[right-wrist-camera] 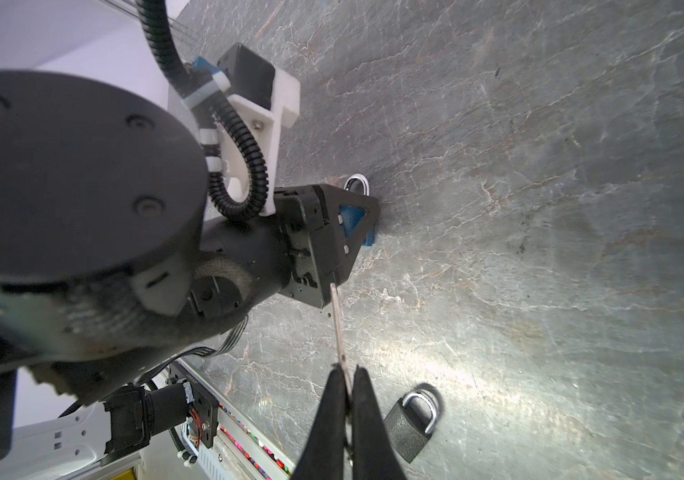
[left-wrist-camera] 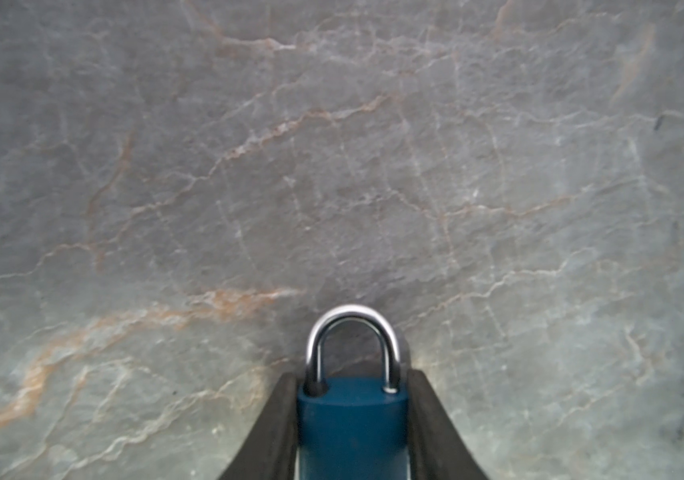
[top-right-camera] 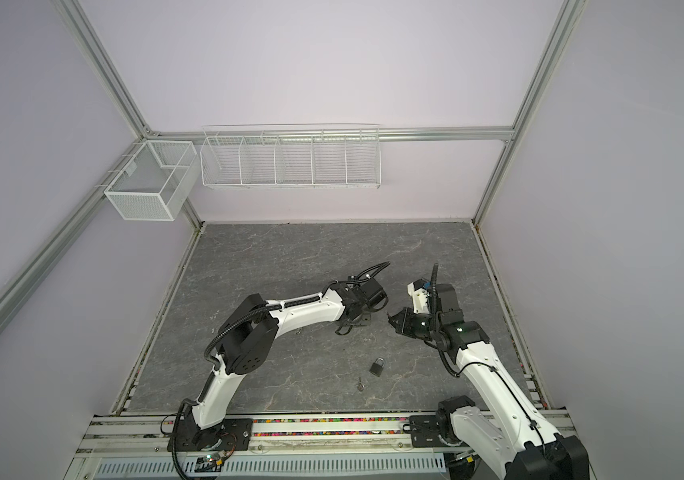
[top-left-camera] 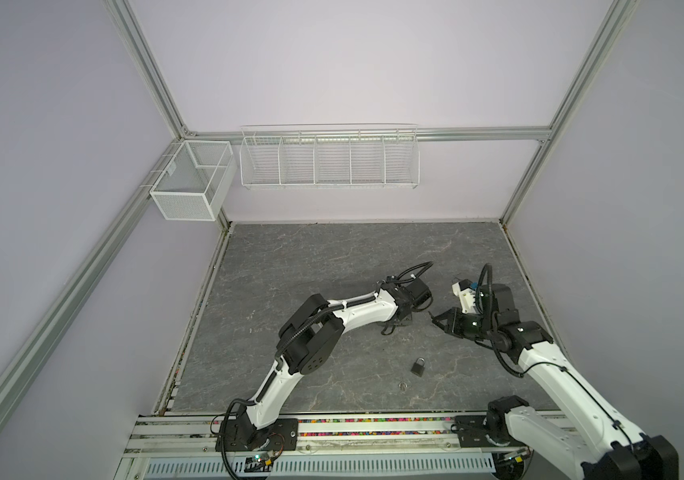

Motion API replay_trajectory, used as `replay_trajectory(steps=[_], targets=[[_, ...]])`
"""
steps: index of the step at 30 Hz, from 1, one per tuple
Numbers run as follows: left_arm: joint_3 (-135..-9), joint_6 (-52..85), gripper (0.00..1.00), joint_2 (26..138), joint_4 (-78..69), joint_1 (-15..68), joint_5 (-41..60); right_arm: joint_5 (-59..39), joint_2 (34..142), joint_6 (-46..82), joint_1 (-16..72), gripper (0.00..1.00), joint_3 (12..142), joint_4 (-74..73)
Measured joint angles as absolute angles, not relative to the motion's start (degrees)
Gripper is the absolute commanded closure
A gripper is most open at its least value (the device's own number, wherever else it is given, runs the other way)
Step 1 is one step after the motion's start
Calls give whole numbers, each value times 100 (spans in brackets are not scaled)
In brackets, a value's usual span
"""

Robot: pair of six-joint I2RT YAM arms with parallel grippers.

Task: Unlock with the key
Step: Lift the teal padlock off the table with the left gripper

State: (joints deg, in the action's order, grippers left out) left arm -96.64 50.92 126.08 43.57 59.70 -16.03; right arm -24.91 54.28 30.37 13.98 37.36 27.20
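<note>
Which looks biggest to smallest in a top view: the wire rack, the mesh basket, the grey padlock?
1. wire rack
2. mesh basket
3. grey padlock, by far the smallest of the three

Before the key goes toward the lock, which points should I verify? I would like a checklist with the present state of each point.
1. Right tool grips the key: ok, the blade sticks out ahead.
2. Left tool clamps the blue padlock: ok, a finger presses on each side of the body.
3. Shackle closed: ok, both legs sit in the body.
4. Keyhole faces the key: cannot tell, that end is hidden.
5. Key tip at the keyhole: not ok, a gap separates the two tools in both top views.
6. Grey padlock out of the path: ok, it lies apart, toward the arm bases.
</note>
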Motion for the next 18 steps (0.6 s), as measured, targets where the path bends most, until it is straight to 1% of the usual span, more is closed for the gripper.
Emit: replay_trajectory(steps=[3, 7, 15, 18], targets=[[-9491, 5181, 82, 12370, 4355, 5970, -1608, -2482, 5400, 3000, 1435, 94, 3739, 2786], [-9098, 5345, 87, 11764, 4244, 5968, -1627, -2397, 5402, 2952, 1619, 93, 3826, 2967], [-8058, 5833, 97, 10304, 3704, 5913, -1721, -1992, 5463, 2862, 2357, 93, 4237, 3201], [-7620, 6066, 98, 9786, 3452, 5889, -1826, -1890, 5540, 2871, 2587, 94, 4285, 3194]])
